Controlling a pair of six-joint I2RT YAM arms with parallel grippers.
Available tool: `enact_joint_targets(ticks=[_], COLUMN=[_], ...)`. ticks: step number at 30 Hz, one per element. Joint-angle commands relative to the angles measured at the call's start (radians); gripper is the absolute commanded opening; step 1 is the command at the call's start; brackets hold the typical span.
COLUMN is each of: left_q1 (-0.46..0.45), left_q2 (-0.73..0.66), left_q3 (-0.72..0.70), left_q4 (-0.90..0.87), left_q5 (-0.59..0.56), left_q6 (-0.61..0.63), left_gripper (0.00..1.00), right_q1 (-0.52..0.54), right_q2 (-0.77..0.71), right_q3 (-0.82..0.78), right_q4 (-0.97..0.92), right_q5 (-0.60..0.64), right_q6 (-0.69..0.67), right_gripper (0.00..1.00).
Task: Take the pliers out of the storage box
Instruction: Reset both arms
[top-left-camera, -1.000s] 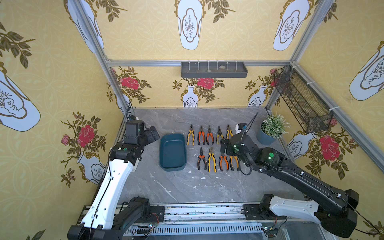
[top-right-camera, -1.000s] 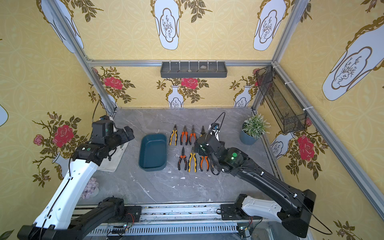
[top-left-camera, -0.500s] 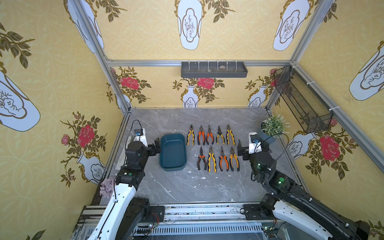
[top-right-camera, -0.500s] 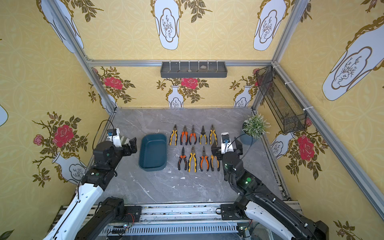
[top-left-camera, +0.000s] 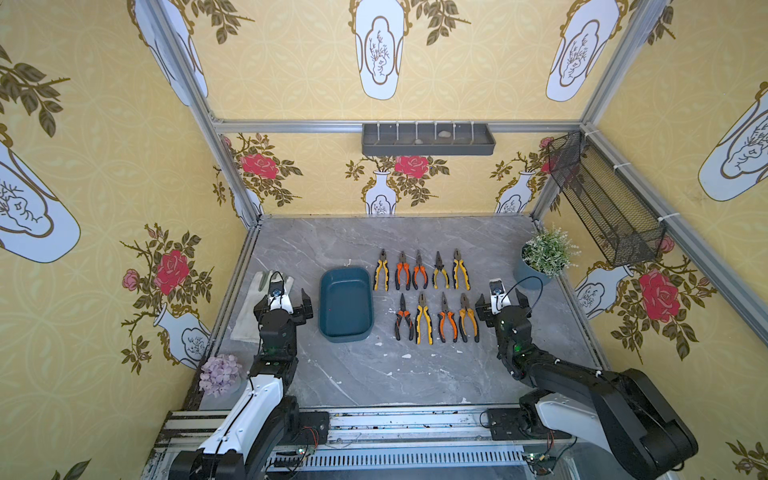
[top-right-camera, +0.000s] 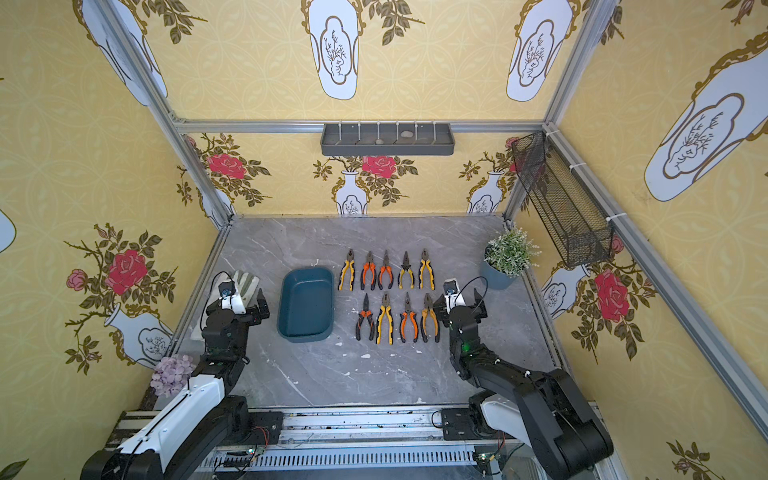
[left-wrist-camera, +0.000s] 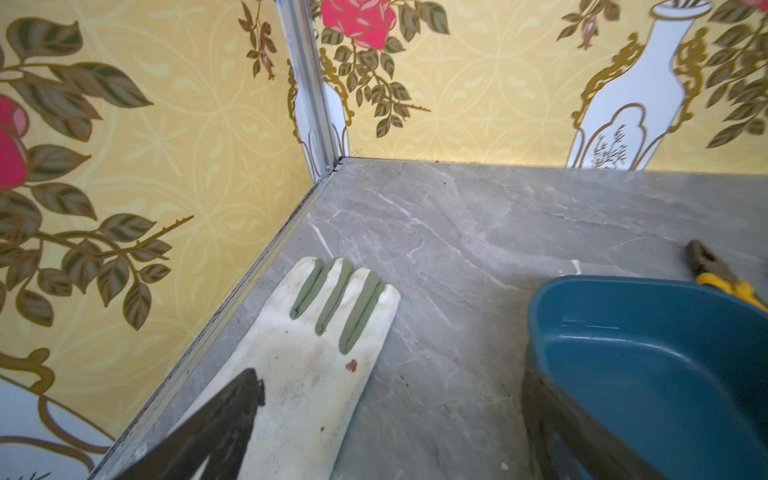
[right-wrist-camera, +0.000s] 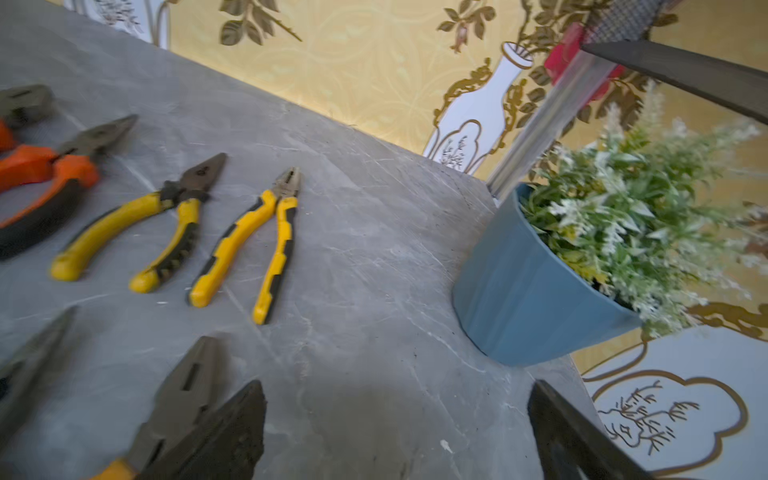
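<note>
The storage box (top-left-camera: 345, 305) (top-right-camera: 306, 303) is a teal tub left of the table's middle, and nothing lies in it. Several pliers lie on the table right of it in two rows, a back row (top-left-camera: 419, 272) (top-right-camera: 386, 272) and a front row (top-left-camera: 424, 320) (top-right-camera: 385, 320). My left gripper (top-left-camera: 283, 308) (top-right-camera: 237, 305) hangs open just left of the box, over a glove. My right gripper (top-left-camera: 502, 304) (top-right-camera: 458, 302) hangs open just right of the front row. The left wrist view shows the box (left-wrist-camera: 648, 374) beside my open gripper (left-wrist-camera: 390, 376). The right wrist view shows yellow-handled pliers (right-wrist-camera: 249, 241) ahead of my empty gripper (right-wrist-camera: 395, 386).
A white glove with green stripes (top-left-camera: 249, 320) (left-wrist-camera: 316, 353) lies along the left wall. A potted plant (top-left-camera: 540, 262) (right-wrist-camera: 540, 282) stands back right. A purple flower (top-left-camera: 220, 374) sits front left. A grey tray (top-left-camera: 428, 139) and a mesh basket (top-left-camera: 602, 199) hang on the walls.
Both arms have drawn back toward the front rail and dropped lower. The right gripper has left the pliers rows and the left now hangs over the glove by the left wall. Both stayed open.
</note>
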Motion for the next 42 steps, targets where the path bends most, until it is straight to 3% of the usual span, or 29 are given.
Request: enact_joint_targets(ticks=[1, 6, 8, 14, 28, 32, 34, 37, 39, 42], left_q1=[0.015, 0.029, 0.041, 0.059, 0.067, 0.07, 0.072, 0.09, 0.1, 0.135], left_q2=[0.061, 0.185, 0.244, 0.379, 0.552, 0.546, 0.542, 0.538, 0.542, 0.545], left_q3=[-0.017, 0.002, 0.009, 0.034, 0.004, 0.024, 0.041, 0.083, 0.102, 0.13], left_q4=[0.145, 0.25, 0.311, 0.405, 0.614, 0.568, 0.528, 0.441, 0.411, 0.36], left_q5=[0.005, 0.046, 0.084, 0.148, 0.176, 0.202, 0.223, 0.273, 0.284, 0.347], left_q6=[-0.031, -0.009, -0.003, 0.031, 0.032, 0.039, 0.045, 0.048, 0.041, 0.025], left_gripper=[0.99, 0.99, 0.99, 0.99, 0.99, 0.99, 0.99, 0.99, 0.99, 0.99], right_q1=[-0.056, -0.153, -0.163, -0.291, -0.315, -0.354, -0.354, -0.361, -0.364, -0.375], right_q2=[0.057, 0.175, 0.168, 0.148, 0.154, 0.187, 0.26, 0.202, 0.241, 0.226], right_q3=[-0.041, -0.063, -0.049, -0.036, -0.021, -0.044, -0.057, -0.041, -0.039, -0.001], right_q4=[0.262, 0.398, 0.365, 0.291, 0.266, 0.318, 0.436, 0.308, 0.369, 0.265], right_q5=[-0.084, -0.155, -0.135, -0.26, -0.303, -0.369, -0.368, -0.385, -0.388, -0.389], right_q6=[0.077, 0.136, 0.165, 0.258, 0.27, 0.286, 0.266, 0.288, 0.285, 0.302], right_gripper=[0.97, 0.97, 0.97, 0.97, 0.97, 0.97, 0.97, 0.97, 0.97, 0.97])
